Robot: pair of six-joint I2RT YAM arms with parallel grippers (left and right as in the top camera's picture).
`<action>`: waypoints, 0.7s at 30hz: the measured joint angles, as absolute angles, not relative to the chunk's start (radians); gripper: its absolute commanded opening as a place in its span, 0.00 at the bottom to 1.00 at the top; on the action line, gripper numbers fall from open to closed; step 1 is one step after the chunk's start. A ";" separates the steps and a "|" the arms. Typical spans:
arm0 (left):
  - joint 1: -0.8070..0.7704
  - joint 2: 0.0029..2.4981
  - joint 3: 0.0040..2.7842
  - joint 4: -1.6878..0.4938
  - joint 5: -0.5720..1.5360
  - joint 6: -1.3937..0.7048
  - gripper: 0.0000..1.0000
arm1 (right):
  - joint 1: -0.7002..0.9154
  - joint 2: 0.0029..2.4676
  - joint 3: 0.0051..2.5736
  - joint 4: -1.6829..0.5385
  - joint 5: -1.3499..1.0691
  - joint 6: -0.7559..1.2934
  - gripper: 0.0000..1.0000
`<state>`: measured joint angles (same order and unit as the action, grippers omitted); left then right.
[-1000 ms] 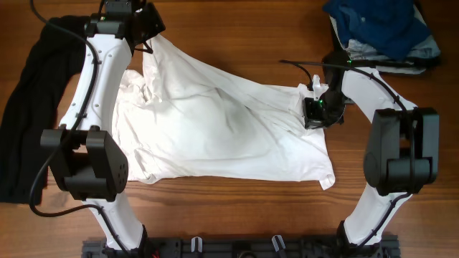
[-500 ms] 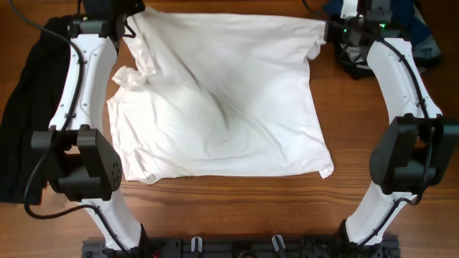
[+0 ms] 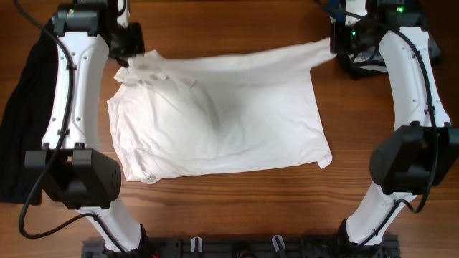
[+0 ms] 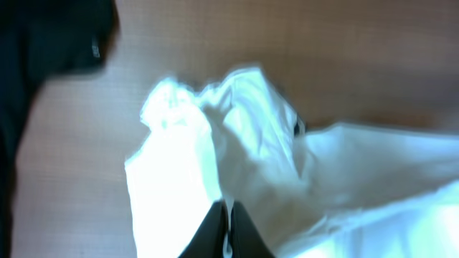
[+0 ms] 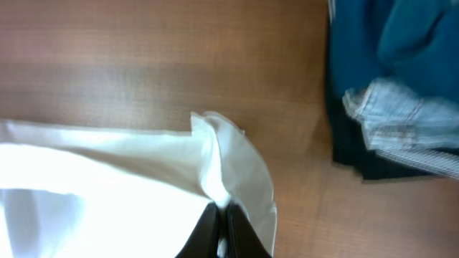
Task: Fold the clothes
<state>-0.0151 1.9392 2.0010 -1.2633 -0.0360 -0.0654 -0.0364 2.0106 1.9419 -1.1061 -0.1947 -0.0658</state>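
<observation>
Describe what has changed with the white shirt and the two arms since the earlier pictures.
The right gripper carried its edge of the shirt from mid-table toward the far side, spreading the shirt. Then it and the left gripper drew the far edge back toward the robot. Both grippers stay shut on the shirt. The black garment and the blue clothes have not moved.

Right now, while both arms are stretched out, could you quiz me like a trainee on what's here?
1. True or false: the left pincer and right pincer hang open, clear of the large white short-sleeved fabric T-shirt.
2. What lies at the left edge of the wooden table? A: a black cloth; B: a red towel; C: a plate.
3. Fill in: the heaped garments by the right pincer are mostly ___.
Key: 1 false, both are shut on the shirt; 2 A; 3 blue.
</observation>
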 measured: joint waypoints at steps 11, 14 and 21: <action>0.004 1.933 1.658 -1.310 -0.023 -0.254 0.07 | -0.036 2.011 1.694 -1.245 -0.221 -0.070 0.04; 0.004 1.933 1.621 -1.288 -0.006 -0.265 0.73 | -0.036 2.011 1.685 -1.233 -0.221 -0.068 0.47; 0.004 1.933 1.621 -1.286 -0.001 -0.276 1.00 | -0.036 2.011 1.685 -1.257 -0.235 -0.088 0.75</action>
<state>0.0040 1.9327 1.6211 -1.2858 -0.0013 -0.2764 -0.0364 2.0106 1.6848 -1.2568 -0.2352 -0.0879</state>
